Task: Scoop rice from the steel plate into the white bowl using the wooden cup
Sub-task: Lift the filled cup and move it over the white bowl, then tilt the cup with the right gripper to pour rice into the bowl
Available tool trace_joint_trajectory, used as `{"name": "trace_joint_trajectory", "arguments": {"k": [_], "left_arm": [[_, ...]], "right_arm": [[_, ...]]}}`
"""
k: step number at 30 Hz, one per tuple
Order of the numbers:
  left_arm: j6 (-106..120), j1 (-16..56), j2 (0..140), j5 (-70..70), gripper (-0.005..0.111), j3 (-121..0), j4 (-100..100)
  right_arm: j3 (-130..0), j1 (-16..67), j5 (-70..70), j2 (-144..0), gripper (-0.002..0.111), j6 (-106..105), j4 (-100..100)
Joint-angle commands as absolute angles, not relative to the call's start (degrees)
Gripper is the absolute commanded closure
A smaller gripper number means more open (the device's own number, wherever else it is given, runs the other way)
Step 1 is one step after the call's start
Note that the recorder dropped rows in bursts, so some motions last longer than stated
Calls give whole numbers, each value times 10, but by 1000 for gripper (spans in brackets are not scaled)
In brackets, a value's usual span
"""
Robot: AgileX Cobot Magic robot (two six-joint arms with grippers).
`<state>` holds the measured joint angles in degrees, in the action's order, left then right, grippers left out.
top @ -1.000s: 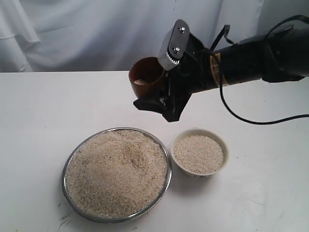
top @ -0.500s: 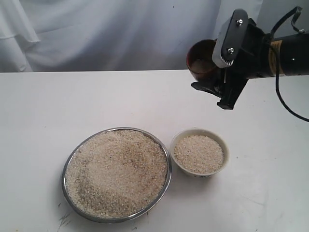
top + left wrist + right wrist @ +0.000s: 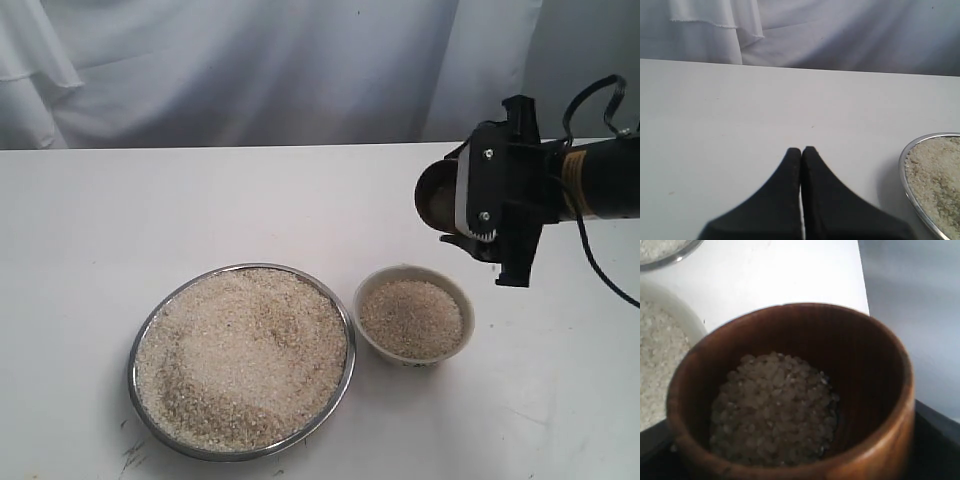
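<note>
My right gripper point(image 3: 468, 212) is shut on the wooden cup point(image 3: 435, 197), held in the air just beyond and to the right of the white bowl point(image 3: 460, 297). In the right wrist view the cup point(image 3: 880, 405) is upright with a small load of rice point(image 3: 772, 410) at its bottom. The bowl is nearly full of rice point(image 3: 412, 318). A broad heap of rice point(image 3: 240, 350) fills the steel plate point(image 3: 136, 352) left of the bowl. My left gripper point(image 3: 801, 151) is shut on nothing, high over bare table beside the plate's rim point(image 3: 904, 172).
White cloth point(image 3: 250, 70) hangs behind the white table point(image 3: 90, 230). A black cable point(image 3: 600, 95) loops over the right arm. A few stray grains lie near the plate's front left point(image 3: 128, 455).
The right gripper carried the cup from above the far side of the plate rightward and down, ending beside the bowl's far right. The left gripper view has no earlier frame.
</note>
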<state>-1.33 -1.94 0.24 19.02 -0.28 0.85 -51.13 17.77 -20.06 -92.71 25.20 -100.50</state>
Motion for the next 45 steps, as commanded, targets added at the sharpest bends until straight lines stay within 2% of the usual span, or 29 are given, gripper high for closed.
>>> {"name": "trace_joint_trajectory", "arguments": {"k": [1,9,15,34,45], "left_arm": [[-13,-18,0,183,107,0,8],[-13,-18,0,183,107,0,8],[-13,-18,0,183,107,0,8],[-13,-18,0,183,107,0,8],[-13,-18,0,183,107,0,8]], "right_arm": [[-498,183,-143,-919,108,151,-999],[-498,225,-127,-926,108,51,-999],[-498,263,-16,-944,108,-52,-999],[-484,309,48,-947,108,-236,-999],[-462,322,48,-947,108,-247,-999]]}}
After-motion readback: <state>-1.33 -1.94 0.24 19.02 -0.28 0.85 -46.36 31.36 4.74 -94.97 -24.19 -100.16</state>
